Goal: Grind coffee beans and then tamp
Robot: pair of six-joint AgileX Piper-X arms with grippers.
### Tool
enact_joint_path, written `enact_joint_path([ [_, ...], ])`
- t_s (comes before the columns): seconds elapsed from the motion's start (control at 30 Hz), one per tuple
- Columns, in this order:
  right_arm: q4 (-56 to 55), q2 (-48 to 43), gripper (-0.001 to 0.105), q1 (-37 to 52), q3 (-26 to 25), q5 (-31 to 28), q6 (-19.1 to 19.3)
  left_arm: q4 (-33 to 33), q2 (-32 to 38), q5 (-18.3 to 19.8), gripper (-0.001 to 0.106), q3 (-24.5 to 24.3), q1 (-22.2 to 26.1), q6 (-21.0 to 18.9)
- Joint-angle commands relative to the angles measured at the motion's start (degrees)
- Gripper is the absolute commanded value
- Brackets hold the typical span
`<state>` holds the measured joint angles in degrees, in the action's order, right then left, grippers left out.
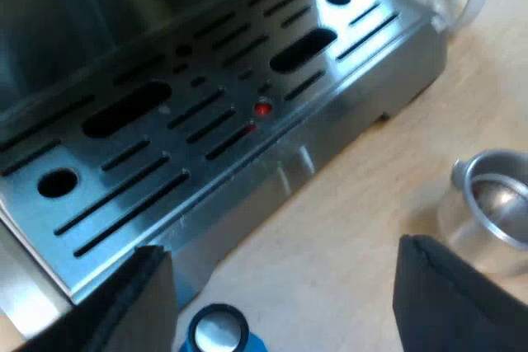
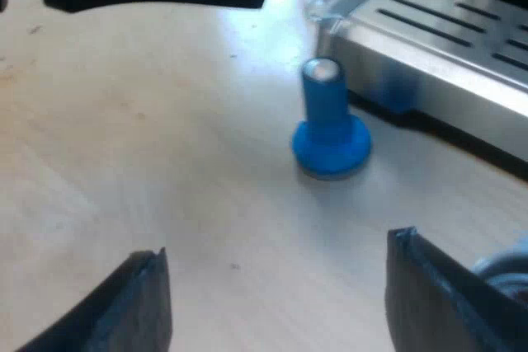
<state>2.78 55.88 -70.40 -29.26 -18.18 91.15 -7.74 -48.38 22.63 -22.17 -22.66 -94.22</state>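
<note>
Pale wood counter point(image 2: 124, 138) lies under both arms. The blue tamper point(image 2: 330, 133) stands upright on it, just beside the espresso machine point(image 1: 206, 121) and its slotted tray. The metal holder point(image 1: 491, 199) rests nearby, cup up. The left end effector point(image 1: 280, 251) and right end effector point(image 2: 276, 246) both hang spread wide — empty.

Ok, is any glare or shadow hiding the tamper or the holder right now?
Left wrist view: drip tray mirrors light, red glint among its slots; holder shiny but plain to see. Right wrist view: blue tamper evenly lit, bright spot on its cap, dark shadow under the machine.
</note>
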Motion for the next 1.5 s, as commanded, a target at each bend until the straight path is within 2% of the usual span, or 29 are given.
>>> enact_joint_path([
  [0.03, -7.1, 0.35, 0.058, 0.24, -5.35, 1.75, 0.19, -3.72, 4.38, 0.29, 0.059, -0.73, -0.04, -1.4],
  [0.27, -19.62, 0.3, 0.058, 2.2, -14.75, 1.35, -0.48, -15.46, 10.5, 0.29, 0.059, -6.06, -0.04, -1.96],
  [0.37, -26.13, 0.3, 0.058, 5.93, -17.97, 2.03, -2.86, -18.19, 11.29, 0.05, 0.059, -8.81, -0.04, -2.52],
  [0.5, -33.38, 0.19, 0.058, 11.23, -21.05, 4.37, -2.88, -19.51, 11.1, -1.59, 0.059, -12.23, 0.61, -3.73],
  [0.6, -37.47, -0.47, 0.058, 16.32, -22.65, 6.51, -2.88, -19.49, 11.09, -1.58, 0.059, -13.81, 3.42, -3.73],
  [0.77, -41.06, -3.77, 0.058, 27.77, -22.88, 12.3, -2.73, -19.49, 11.09, -1.35, 0.059, -14.78, 11.08, -3.87],
  [0.9, -43.46, -6.53, 0.058, 35.66, -22.88, 13.34, -2.31, -19.93, 11.09, -1.35, 0.059, -14.78, 13.18, -3.87],
  [1.13, -49.13, -12.87, 0.058, 50.57, -22.88, 16.6, 4.08, -22.78, 11.09, -1.35, 0.059, -14.78, 13.54, -3.87],
  [1.27, -53.22, -16.58, 0.058, 59.34, -22.88, 21.0, 8.37, -24.69, 11.09, -1.35, 0.059, -14.78, 13.54, -3.87],
  [1.5, -57.18, -21.99, 0.058, 69.62, -22.88, 22.49, 12.51, -27.99, 11.44, -1.35, 0.059, -14.78, 13.54, -3.87],
])
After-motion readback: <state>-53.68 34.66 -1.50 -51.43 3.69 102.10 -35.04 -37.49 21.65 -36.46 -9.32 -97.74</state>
